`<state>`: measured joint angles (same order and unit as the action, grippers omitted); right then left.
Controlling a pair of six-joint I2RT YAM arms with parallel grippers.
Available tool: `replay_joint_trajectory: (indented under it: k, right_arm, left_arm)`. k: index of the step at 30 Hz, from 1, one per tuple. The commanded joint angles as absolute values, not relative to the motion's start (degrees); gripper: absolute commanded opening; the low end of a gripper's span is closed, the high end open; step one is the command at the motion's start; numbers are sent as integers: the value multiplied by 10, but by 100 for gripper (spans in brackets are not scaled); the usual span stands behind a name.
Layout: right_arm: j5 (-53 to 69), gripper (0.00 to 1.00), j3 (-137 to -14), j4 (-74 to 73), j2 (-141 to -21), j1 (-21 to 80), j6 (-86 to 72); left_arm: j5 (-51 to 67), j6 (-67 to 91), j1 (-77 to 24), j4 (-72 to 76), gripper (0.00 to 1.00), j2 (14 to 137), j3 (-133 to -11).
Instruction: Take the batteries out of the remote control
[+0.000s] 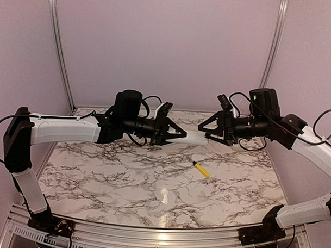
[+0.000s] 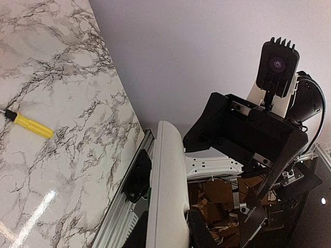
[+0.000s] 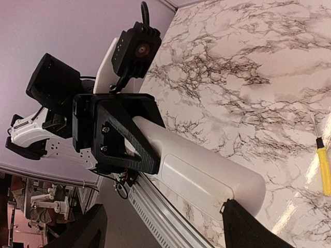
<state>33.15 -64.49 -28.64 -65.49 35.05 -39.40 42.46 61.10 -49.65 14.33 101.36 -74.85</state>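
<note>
Jaws of the left gripper (image 1: 179, 133) are clamped on one end of the remote control (image 1: 195, 137), which is held lengthwise in the air above the far part of the marbled table (image 1: 125, 177), between the two arms. The jaws of the right gripper (image 1: 204, 132) are spread wide at the remote's free end. In the right wrist view one finger (image 3: 248, 227) is seen against that rounded end, while the other finger (image 3: 77, 232) is kept well apart from it. A smooth white face of the remote is shown there. A yellow-handled screwdriver (image 1: 201, 169) is laid flat on the table, below the remote and apart from both grippers.
</note>
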Motion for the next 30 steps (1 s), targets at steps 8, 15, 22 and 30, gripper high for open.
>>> replay_joint_trajectory:
  k: [8,15,22,30]
  right_arm:
    - [397,75,-597,-234,-653,349,-428]
    - [409,74,-591,-220,-646,343,-436]
    - [431,74,-572,-186,-632,333,-453]
    - [482,74,-538,-110,-607,314,-492]
  left_arm:
    - [481,599,-512,269,0,998,-792]
    - [485,598,-512,273,0,992,-790]
    - [492,594,-511,272,0,986,-787]
    - [507,604,-511,298,0,977,-777]
